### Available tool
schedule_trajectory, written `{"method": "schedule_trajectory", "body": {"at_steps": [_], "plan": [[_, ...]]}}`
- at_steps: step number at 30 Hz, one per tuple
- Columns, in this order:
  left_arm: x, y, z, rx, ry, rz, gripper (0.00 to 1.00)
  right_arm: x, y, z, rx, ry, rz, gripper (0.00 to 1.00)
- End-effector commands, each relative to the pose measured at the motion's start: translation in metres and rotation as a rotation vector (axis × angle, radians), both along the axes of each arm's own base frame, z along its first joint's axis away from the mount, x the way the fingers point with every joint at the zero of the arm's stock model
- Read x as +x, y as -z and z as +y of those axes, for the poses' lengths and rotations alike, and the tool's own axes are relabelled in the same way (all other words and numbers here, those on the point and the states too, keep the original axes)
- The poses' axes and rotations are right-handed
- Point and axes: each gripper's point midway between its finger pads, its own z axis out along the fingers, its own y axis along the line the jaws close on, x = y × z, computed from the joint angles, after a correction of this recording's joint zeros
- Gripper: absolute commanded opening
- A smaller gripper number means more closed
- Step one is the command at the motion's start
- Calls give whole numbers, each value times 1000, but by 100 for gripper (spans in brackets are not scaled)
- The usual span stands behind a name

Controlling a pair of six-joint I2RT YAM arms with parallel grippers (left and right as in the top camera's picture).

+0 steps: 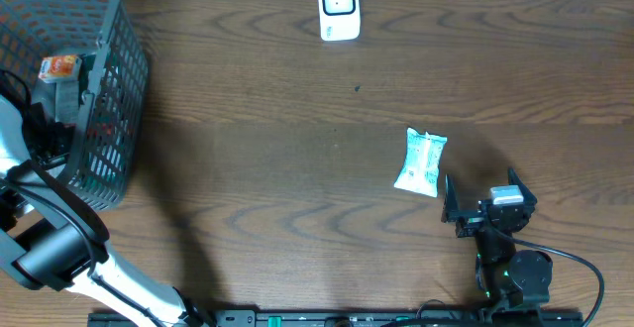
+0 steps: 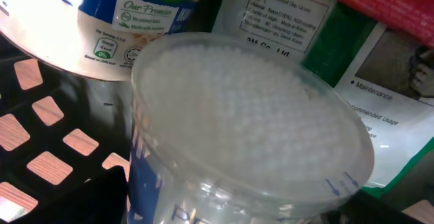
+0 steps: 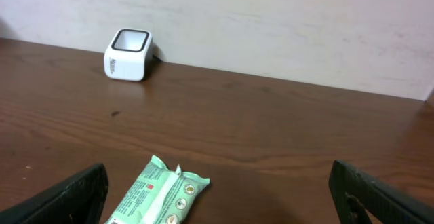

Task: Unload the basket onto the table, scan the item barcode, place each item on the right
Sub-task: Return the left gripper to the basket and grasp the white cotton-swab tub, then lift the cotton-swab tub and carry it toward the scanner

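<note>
The right gripper [image 3: 220, 200] stands wide open and empty. 1 green packet [image 3: 159, 195] lies flat just ahead of it, slightly left. Bare table [image 3: 285, 129] runs beyond to the white scanner [image 3: 127, 54] at the far edge. The left gripper [image 2: 241, 207], down inside the basket [image 1: 124, 89], is spread wide around a clear tub [image 2: 251, 115]; whether it touches is unclear.

The clear tub [image 2: 251, 136] fills the left wrist view, its lower part cut off by the bottom edge. The packets [image 2: 285, 20] behind it run past the top edge, their print partly hidden. From the right wrist, the green packet [image 3: 159, 197] is cut off below; overhead its print is too small to read
</note>
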Motion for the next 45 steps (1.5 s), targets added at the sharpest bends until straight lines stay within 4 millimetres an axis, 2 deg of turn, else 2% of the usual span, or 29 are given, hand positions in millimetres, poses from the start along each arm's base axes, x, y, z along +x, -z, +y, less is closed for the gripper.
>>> {"method": "schedule_trajectory", "body": {"at_steps": [1,10,12,14,21,24,28,33,34,37,39,43,45], "plan": [[-6,11,-3,-20,-30,27,87,0,0,1,-6,-4,-1,99],[-13,26,-8,-32,-33,42,87,0,0,1,-6,-4,-1,99],[-10,23,-7,-24,-32,32,80,0,0,1,-6,-4,-1,99],[-7,16,-4,-9,-37,13,73,0,0,1,-6,-4,-1,99],[6,-26,6,70,-69,-96,64,0,0,1,-6,-3,-1,99],[12,-53,10,123,-83,-173,64,0,0,1,-6,-4,-1,99],[23,-106,14,215,-107,-315,64,0,0,1,-6,-3,-1,99],[44,-194,4,354,-56,-543,63,0,0,1,-6,-3,-1,99],[49,-218,-4,386,-36,-605,63,0,0,1,-6,-3,-1,99],[60,-267,-25,446,18,-742,63,0,0,1,-6,-4,-1,99],[68,-306,-51,475,76,-850,63,0,0,1,-6,-4,-1,99],[76,-351,-103,466,174,-987,63,0,0,1,-6,-3,-1,99],[79,-364,-134,429,216,-1046,63,0,0,1,-6,-4,-1,99]]}}
